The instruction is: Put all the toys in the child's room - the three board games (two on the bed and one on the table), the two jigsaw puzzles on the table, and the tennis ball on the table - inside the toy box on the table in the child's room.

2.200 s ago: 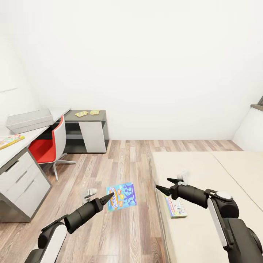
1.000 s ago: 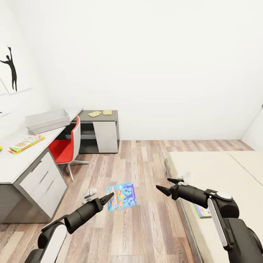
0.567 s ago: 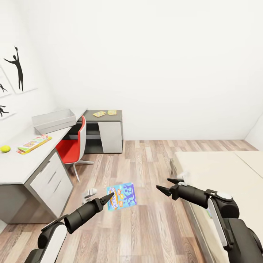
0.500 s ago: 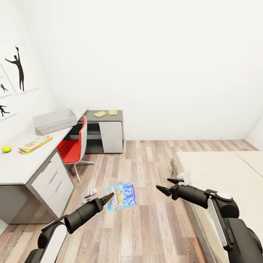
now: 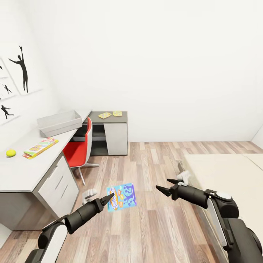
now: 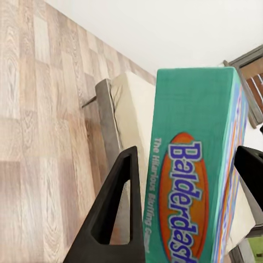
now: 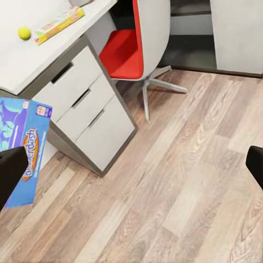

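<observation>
My left gripper [image 5: 109, 199] is shut on a blue Balderdash board game [image 5: 121, 196], held above the wooden floor; the left wrist view has the box's teal side [image 6: 197, 181] between the black fingers [image 6: 118, 213]. My right gripper [image 5: 165, 185] stands open and holds nothing, close to the bed's far left corner. On the grey desk [image 5: 25, 171] at the left lie a tennis ball [image 5: 11, 153], a colourful board game [image 5: 40, 147] and the grey toy box [image 5: 60, 122]. Two jigsaw puzzles [image 5: 105, 115] lie on the far desk section. The right wrist view catches the ball [image 7: 24, 33] and the desk game [image 7: 60, 23].
A red swivel chair [image 5: 81, 145] stands at the desk, with drawers [image 5: 58, 184] below the near end. The bed [image 5: 226, 171] runs along the right side. Wooden floor [image 5: 153, 157] lies open between desk and bed. Silhouette pictures [image 5: 22, 69] hang on the left wall.
The whole picture has swung left: desk, toy box and ball come further into view while the bed slides off right. Both arms hold the same pose, the blue game still gripped.
</observation>
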`<state>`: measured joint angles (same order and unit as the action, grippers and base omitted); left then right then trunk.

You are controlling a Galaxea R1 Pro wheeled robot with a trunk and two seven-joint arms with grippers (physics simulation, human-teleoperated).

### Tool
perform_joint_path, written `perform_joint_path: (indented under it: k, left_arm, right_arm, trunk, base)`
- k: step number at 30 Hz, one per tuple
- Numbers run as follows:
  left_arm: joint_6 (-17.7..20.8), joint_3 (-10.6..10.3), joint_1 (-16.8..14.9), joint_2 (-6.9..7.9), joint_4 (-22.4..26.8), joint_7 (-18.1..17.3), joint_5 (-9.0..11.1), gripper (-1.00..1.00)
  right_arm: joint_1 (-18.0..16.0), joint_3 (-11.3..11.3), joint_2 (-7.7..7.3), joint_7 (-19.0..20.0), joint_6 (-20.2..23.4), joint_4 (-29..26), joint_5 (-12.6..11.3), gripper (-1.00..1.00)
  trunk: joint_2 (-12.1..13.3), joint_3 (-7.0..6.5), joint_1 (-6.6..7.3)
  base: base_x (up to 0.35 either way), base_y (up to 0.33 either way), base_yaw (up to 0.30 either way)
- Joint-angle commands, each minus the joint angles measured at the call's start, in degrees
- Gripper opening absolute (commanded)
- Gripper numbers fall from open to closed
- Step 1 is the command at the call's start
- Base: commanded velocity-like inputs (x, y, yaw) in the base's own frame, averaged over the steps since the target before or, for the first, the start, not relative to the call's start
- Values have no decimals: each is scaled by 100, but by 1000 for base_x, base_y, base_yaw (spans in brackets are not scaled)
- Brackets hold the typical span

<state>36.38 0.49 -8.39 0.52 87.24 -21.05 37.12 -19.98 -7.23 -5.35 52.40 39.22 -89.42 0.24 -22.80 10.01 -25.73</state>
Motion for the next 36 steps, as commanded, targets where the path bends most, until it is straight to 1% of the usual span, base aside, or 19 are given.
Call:
perform_joint_path:
  k: [1,15,29,33,36]
  left_arm:
    - [46,3,-5,0,-4,-1,53,-100]
    - [39,-18,-5,0,-29,4,38,-100]
    - [40,-36,-9,-18,-4,40,49,-100]
    - [56,-86,-21,-47,48,21,55,-100]
    - [91,-171,-35,-70,158,22,82,-100]
  right_arm:
    - [-6,-3,1,24,47,-7,3,100]
    - [-6,-12,-9,33,66,-59,-3,100]
    - [-4,-16,-12,41,69,-87,-13,100]
    - [-4,-16,-11,41,68,-90,-10,100]
    - [-5,-19,-11,42,70,-89,-15,100]
  trunk:
    - [-12,11,-5]
    - [-12,11,-5]
    - [-12,11,-5]
    - [-12,11,-5]
    - [-12,11,-5]
  base:
    - [222,218,0]
    - [246,194,0]
    - [270,143,0]
    - [142,56,0]
    - [77,30,0]
